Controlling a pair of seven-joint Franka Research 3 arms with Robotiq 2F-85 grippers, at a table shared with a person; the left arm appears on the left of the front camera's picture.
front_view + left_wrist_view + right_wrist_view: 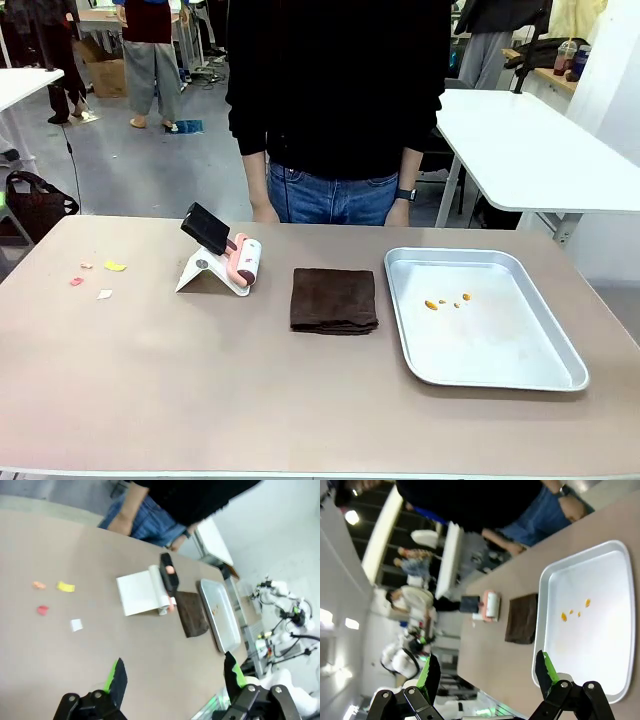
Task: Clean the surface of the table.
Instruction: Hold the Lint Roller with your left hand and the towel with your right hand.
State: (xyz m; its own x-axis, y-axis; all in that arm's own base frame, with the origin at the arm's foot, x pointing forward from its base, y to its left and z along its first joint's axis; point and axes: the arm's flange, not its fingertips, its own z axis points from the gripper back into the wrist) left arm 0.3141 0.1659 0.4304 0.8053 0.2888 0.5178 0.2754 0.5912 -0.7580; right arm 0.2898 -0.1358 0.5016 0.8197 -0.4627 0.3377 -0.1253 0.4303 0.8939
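The beige-brown table (200, 390) spans the front view. At its left lie a few small scraps (98, 278) in yellow, pink and white, also seen in the left wrist view as scraps (56, 603). A small brush (243, 262) with a black head and pink handle rests on a white dustpan left of the middle. A folded dark brown cloth (334, 300) lies right of it. My left gripper (174, 677) hangs open high above the table. My right gripper (487, 672) is open too, high up and short of the tray.
A silver metal tray (500, 370) with a few orange crumbs (447, 301) sits at the right. A person in a black top and jeans (335, 195) stands at the far edge. A white-topped table (530, 150) stands behind at the right.
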